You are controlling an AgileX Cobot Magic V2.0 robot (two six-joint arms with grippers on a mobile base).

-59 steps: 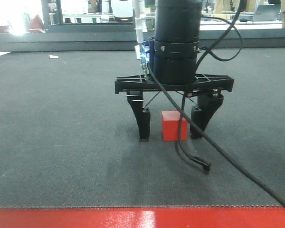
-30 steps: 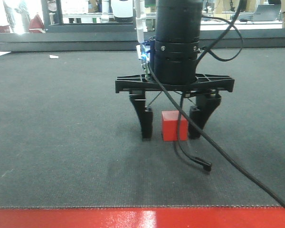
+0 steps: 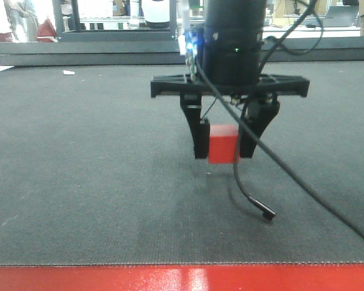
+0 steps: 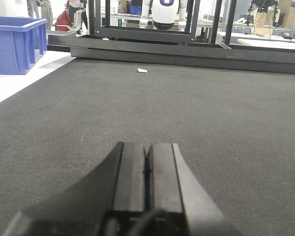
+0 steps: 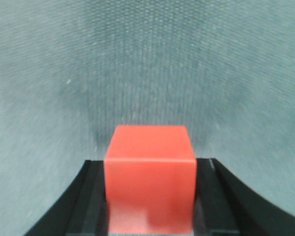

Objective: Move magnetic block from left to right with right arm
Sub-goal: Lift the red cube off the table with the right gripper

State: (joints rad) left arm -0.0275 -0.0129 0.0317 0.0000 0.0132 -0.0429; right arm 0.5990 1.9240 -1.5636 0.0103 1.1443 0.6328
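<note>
The right arm's two dark fingers press against opposite sides of the magnetic block, a small bright-red cube held firmly between them. In the right wrist view the magnetic block fills the gap, with a black finger touching each side face. The right gripper points straight down, and the cube appears to hang just clear of the dark grey worktop, with a faint shadow under it. A loose black cable end dangles at five o'clock from the cube. At ten o'clock, far back, lies a small white scrap. The left gripper has its fingers pressed together with nothing between them, well above the worktop, with a blue bin at ten o'clock.
</note>
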